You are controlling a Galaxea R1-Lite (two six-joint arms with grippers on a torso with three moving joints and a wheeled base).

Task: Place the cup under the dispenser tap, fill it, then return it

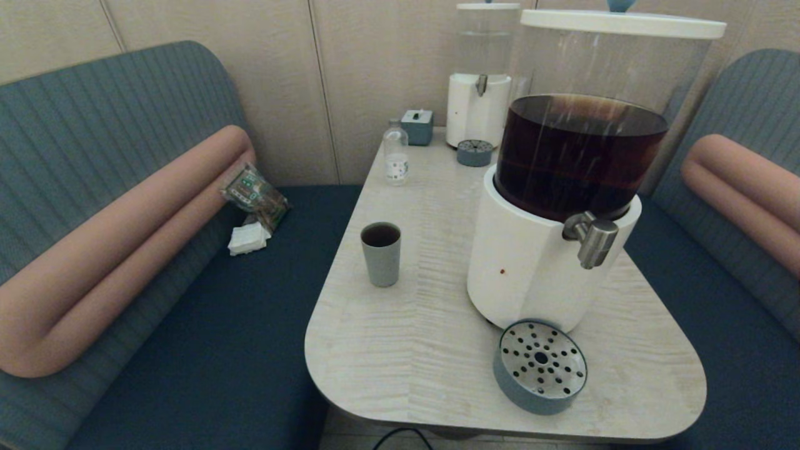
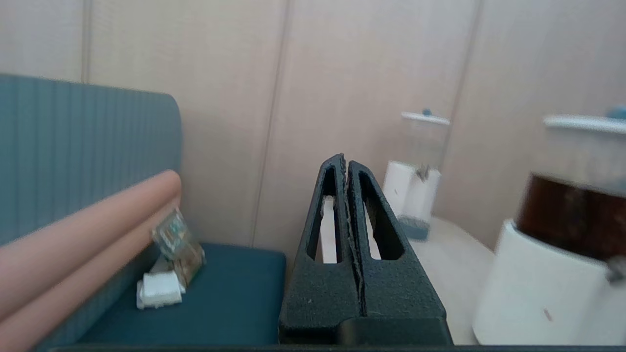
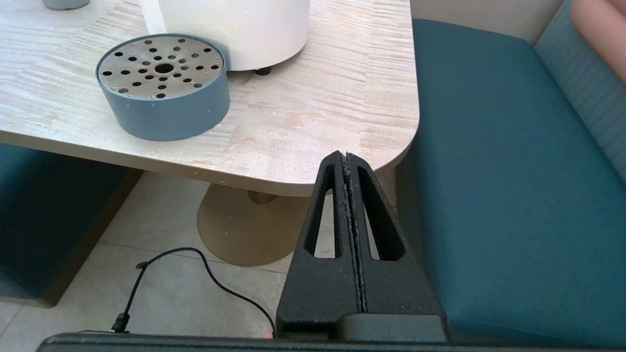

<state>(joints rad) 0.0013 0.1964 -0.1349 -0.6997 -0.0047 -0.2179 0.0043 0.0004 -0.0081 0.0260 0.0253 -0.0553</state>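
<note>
The grey-blue cup (image 1: pixel 380 254) stands upright on the table (image 1: pixel 400 350), left of the big dispenser, with dark liquid inside. The dispenser's steel tap (image 1: pixel 592 238) juts from its white base (image 1: pixel 525 269) above the round drip tray (image 1: pixel 540 365). Neither arm shows in the head view. My left gripper (image 2: pixel 345 161) is shut and empty, off the table's left side over the bench. My right gripper (image 3: pixel 346 157) is shut and empty, below the table's near right corner. The drip tray (image 3: pixel 163 88) shows in the right wrist view.
A narrower dispenser (image 1: pixel 480 81) with clear liquid, its small drip tray (image 1: pixel 474 152), a clear bottle (image 1: pixel 395 153) and a small teal box (image 1: pixel 417 127) stand at the table's far end. Snack packets (image 1: pixel 255 195) and napkins (image 1: pixel 249 239) lie on the left bench. A black cable (image 3: pixel 195 274) runs on the floor.
</note>
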